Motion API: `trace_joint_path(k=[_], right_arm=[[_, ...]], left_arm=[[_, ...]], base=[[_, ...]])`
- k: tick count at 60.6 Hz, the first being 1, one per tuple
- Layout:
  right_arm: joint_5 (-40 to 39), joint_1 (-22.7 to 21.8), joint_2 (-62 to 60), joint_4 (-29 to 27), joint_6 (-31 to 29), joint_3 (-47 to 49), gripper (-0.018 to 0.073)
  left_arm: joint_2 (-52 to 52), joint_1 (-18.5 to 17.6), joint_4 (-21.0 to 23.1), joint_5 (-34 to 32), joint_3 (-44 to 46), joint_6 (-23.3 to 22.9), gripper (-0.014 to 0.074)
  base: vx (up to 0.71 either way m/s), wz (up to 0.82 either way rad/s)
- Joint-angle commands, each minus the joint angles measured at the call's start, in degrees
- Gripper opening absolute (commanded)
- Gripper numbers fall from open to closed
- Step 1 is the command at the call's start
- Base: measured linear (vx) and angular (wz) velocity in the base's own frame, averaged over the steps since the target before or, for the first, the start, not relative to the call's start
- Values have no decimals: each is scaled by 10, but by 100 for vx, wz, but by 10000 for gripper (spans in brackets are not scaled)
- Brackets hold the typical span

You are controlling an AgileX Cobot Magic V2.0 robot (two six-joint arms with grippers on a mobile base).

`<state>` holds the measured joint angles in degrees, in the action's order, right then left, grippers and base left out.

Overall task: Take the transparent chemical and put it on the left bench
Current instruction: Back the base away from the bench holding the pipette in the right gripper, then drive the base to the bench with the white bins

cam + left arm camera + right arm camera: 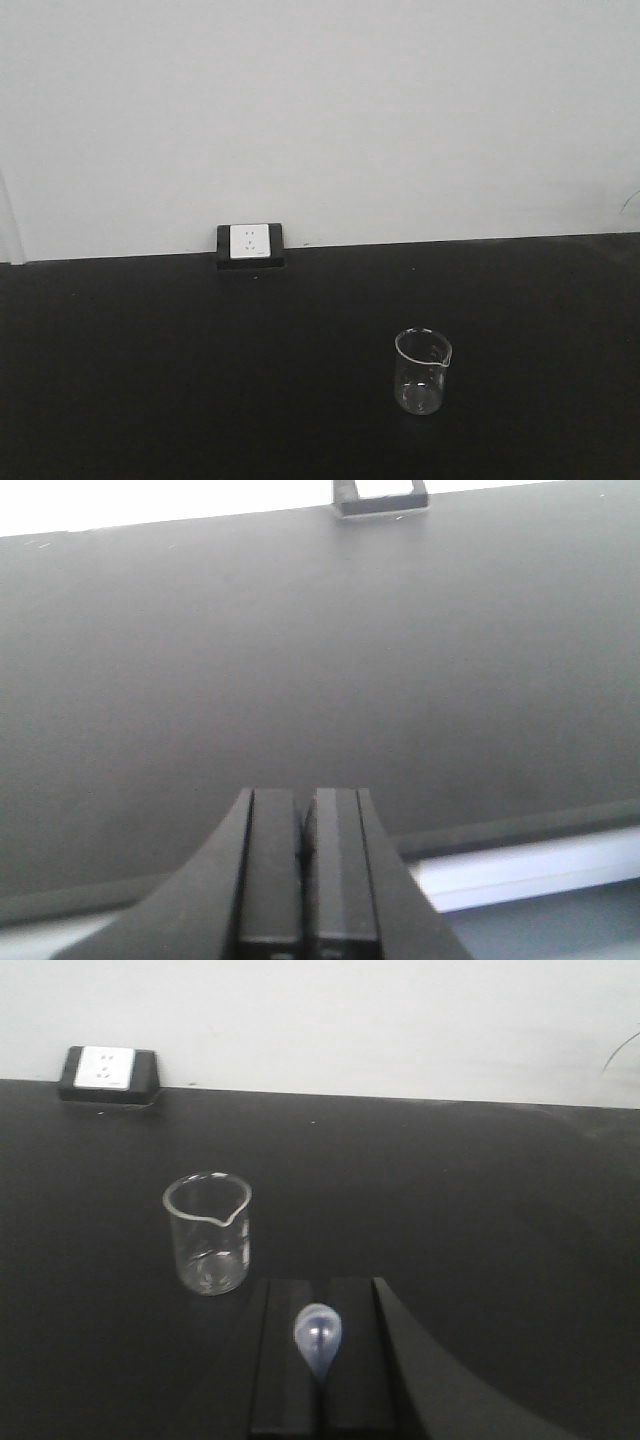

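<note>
wall socket (250, 242): white plate in a black frame, at the back edge of the black countertop (150, 380) where it meets the white wall (320, 100). Landmark for everything below.
left gripper (308, 805): pads pressed together, nothing visible between them. Over the front edge of the countertop, well in front of the socket; the socket sits at the top of the left wrist view, slightly right of the gripper line.
beaker (422, 372): clear glass with a spout, upright on the countertop. In front of the socket and off to its right, well apart from it. Can't tell the liquid level.
beaker vs right gripper (322, 1290): beaker (207, 1232) is just left of the fingertips and slightly ahead, outside the jaws. Can't tell whether it touches the left finger.
right gripper state: narrow, clamped on a clear pipette bulb (318, 1345) that sits between the pads. Pipette stem not visible.
right gripper vs socket: far right of the socket and in front of it.
</note>
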<state>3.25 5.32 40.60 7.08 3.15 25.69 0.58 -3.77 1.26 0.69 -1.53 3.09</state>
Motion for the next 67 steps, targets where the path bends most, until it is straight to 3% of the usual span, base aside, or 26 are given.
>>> trace_joint_path(k=[1, 67], right_arm=[[-45, -3, -3, 4, -3, 17, -4], [-43, -3, -3, 4, -3, 17, -4]], left_arm=[[11, -1, 0, -45, -9, -4, -4], [11, -1, 0, -45, -9, -4, -4]], base=[[-25, 21], [-33, 42]])
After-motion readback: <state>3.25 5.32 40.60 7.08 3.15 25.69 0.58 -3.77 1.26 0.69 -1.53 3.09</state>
